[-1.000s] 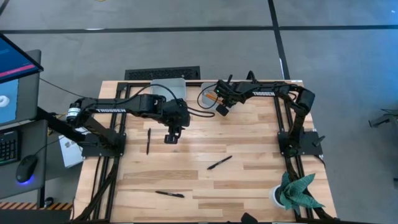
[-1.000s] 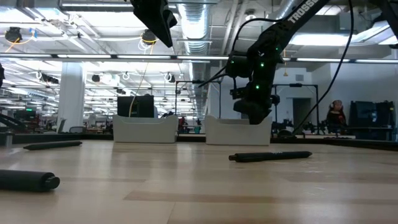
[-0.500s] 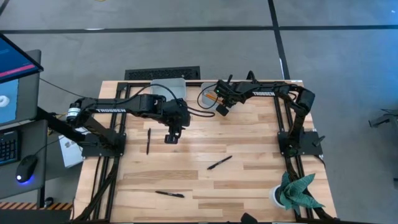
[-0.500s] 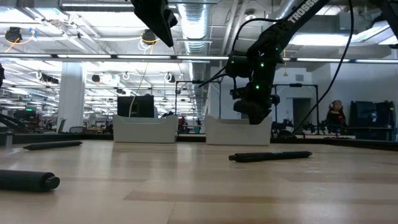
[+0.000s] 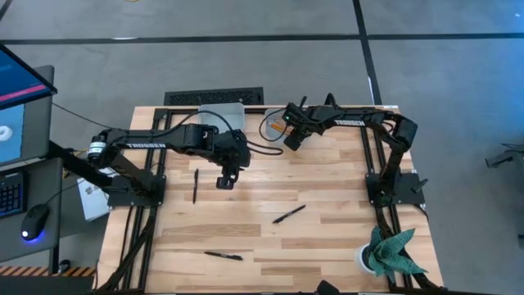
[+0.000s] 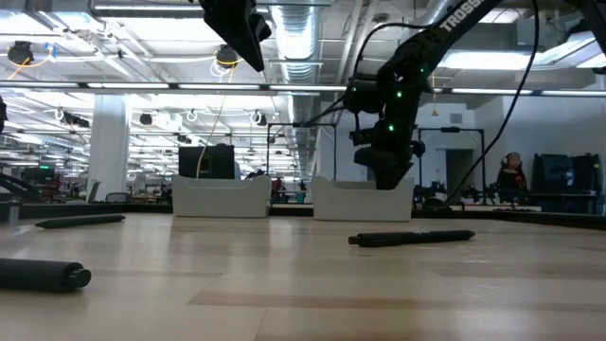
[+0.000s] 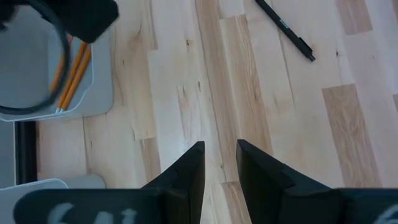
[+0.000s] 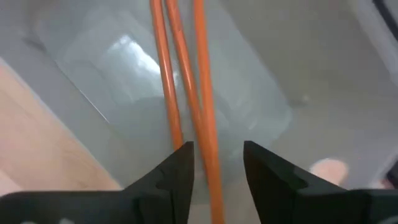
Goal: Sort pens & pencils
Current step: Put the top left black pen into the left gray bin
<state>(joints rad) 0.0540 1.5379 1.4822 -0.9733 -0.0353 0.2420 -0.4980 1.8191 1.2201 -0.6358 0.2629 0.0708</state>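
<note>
Orange pencils [image 8: 202,93] lie in the pale tray [image 5: 274,124] at the table's far edge, also seen in the left wrist view [image 7: 69,73]. My right gripper [image 8: 217,165] hovers open just above them, one pencil running under the gap [image 5: 291,139]. Three black pens lie flat on the wood: one on the left [image 5: 195,185], one in the middle [image 5: 289,214], one near the front [image 5: 223,256]. My left gripper [image 5: 225,181] hangs above bare wood beside the left pen, its fingers a narrow gap apart [image 7: 219,165].
A second grey tray [image 5: 223,115] sits left of the pencil tray at the far edge. A cable loop [image 5: 270,131] lies over the pencil tray's rim. A potted plant [image 5: 385,252] stands at the near right corner. The arms' bases flank the table.
My right gripper has risen a little above the pencil tray and drawn slightly toward the far edge. The left arm and the pens have kept still.
</note>
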